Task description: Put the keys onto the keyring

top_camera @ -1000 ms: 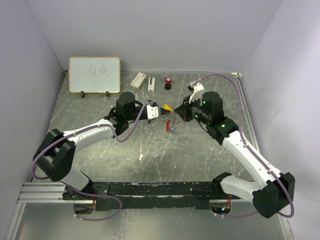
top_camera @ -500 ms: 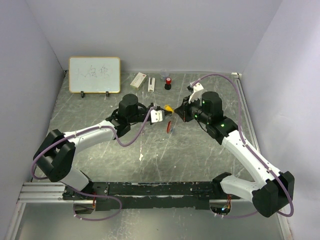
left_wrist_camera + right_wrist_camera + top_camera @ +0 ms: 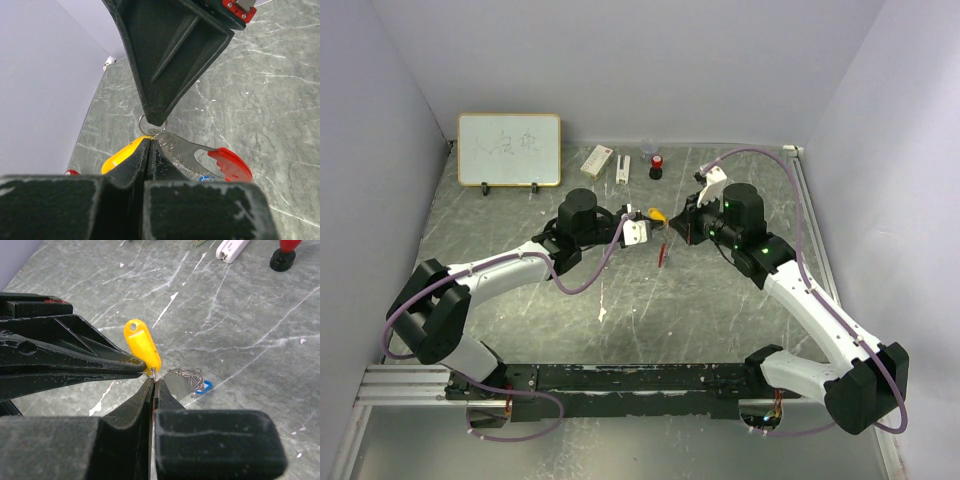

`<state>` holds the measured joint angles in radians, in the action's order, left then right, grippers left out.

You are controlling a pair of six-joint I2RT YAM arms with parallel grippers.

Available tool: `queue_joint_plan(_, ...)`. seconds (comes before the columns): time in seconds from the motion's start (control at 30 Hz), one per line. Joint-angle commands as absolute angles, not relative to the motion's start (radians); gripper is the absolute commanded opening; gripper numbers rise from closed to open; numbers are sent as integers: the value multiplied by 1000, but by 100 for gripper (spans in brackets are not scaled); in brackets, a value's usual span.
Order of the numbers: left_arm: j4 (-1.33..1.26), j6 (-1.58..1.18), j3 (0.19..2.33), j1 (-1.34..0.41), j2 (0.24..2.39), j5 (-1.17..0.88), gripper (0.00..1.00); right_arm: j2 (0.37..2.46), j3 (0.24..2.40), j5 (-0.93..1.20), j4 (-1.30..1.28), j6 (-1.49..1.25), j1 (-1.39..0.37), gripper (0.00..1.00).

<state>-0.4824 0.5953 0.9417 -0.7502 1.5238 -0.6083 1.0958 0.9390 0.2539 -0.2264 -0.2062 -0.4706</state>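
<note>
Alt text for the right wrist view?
Two shut black grippers meet tip to tip over a grey marbled table, right gripper from below, left gripper from the left, at a wire keyring. A yellow tag stands up from it; a key hangs alongside.

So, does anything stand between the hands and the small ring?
Nothing visible does. The left hand and the right hand are both shut and meet tip to tip at the small ring. The red-headed key and the yellow tag sit right at it.
</note>
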Motion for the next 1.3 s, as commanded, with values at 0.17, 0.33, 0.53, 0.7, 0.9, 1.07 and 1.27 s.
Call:
queue_joint_plan(0.17,-516,616,956,-763,1505,-596,7,1083,965,258,-217,-212,-468,0)
queue_joint_plan(0.33,-518,618,957,-767,1508,-597,7,1085,966,258,-217,-210,-468,0)
queue_joint_plan(0.53,-519,618,960,-771,1512,-596,7,1084,965,258,-216,-210,-468,0)
queue_joint_plan(0.7,-521,620,962,-774,1516,-598,7,1086,965,258,-215,-209,-468,0)
queue_joint_plan(0.9,-523,621,963,-776,1516,-588,7,1085,965,261,-215,-209,-468,0)
queue_joint_plan(1.07,-529,621,963,-776,1517,-580,7,1083,967,269,-220,-207,-468,0)
queue_joint_plan(1.27,-539,620,959,-780,1517,-571,7,1078,962,271,-223,-205,-468,0)
